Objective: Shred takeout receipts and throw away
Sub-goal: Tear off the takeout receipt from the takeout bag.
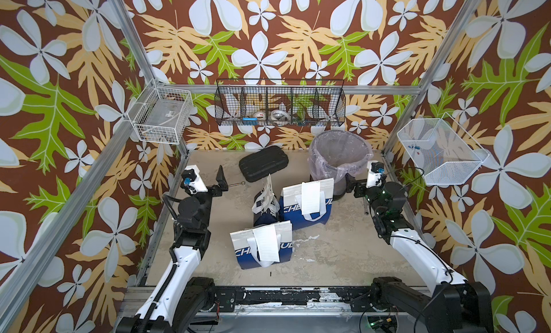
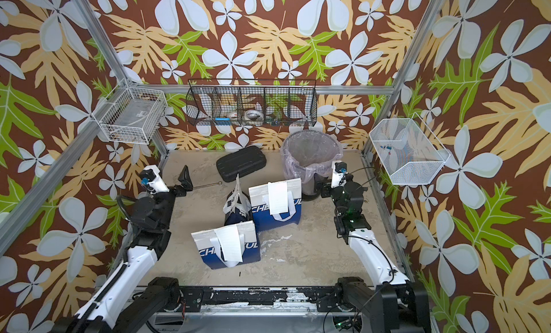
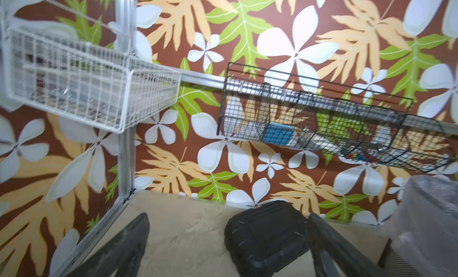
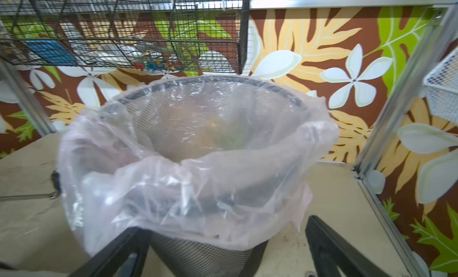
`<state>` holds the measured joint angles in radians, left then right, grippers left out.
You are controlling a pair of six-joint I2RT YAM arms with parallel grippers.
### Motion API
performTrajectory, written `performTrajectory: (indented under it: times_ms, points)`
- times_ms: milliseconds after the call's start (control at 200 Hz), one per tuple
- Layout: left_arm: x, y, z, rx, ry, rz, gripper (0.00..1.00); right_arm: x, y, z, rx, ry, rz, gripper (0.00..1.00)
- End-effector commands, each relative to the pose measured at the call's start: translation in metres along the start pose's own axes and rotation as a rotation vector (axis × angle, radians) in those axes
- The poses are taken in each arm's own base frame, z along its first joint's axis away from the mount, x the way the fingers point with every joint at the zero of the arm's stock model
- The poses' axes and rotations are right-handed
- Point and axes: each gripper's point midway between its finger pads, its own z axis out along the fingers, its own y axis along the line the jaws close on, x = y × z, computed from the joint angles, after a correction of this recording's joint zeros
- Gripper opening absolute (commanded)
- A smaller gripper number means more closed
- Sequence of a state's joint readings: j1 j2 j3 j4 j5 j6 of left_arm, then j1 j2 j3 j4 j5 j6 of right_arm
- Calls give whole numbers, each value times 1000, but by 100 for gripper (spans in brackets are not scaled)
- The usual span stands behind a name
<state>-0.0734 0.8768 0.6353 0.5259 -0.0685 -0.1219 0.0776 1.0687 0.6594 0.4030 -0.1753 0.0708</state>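
Two white takeout receipts show in both top views. One receipt (image 1: 266,242) (image 2: 229,245) lies on the front blue-and-white bag (image 1: 243,255). Another receipt (image 1: 310,197) (image 2: 278,197) lies on the bag (image 1: 293,218) behind it, and a pale top edge stands up from the small dark bag (image 1: 265,219) between them. My left gripper (image 1: 222,179) (image 3: 226,221) is open and empty, left of the bags, facing a black ribbed case (image 1: 264,164) (image 3: 265,238). My right gripper (image 1: 350,189) (image 4: 226,231) is open and empty, close to the lined mesh bin (image 1: 340,155) (image 4: 198,139).
A thin metal rod (image 1: 235,184) lies by the left gripper. A white wire basket (image 1: 162,117), a black wire basket (image 1: 280,105) and a white mesh basket (image 1: 441,149) hang on the walls above the table. Aluminium frame posts (image 1: 182,149) stand at the corners.
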Motion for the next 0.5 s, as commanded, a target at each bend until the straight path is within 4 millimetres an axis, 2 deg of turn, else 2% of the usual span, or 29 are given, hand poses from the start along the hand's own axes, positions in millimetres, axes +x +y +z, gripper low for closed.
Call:
performTrajectory:
  times_ms: [0,95,245,380,495]
  points:
    - [1,-38,-2,196,166,32,98,18,8,-15,15,139,12,100]
    - [-10,-69,-7,364,221,37,98,19,2,-30,61,186,28,99]
    - [-16,-98,-20,540,315,34,97,23,4,-52,60,262,33,97]
    - [-32,-128,-42,720,334,27,95,15,28,-73,-68,291,30,97]
    - [-22,-156,-52,830,423,57,94,9,60,-92,-247,351,55,96]
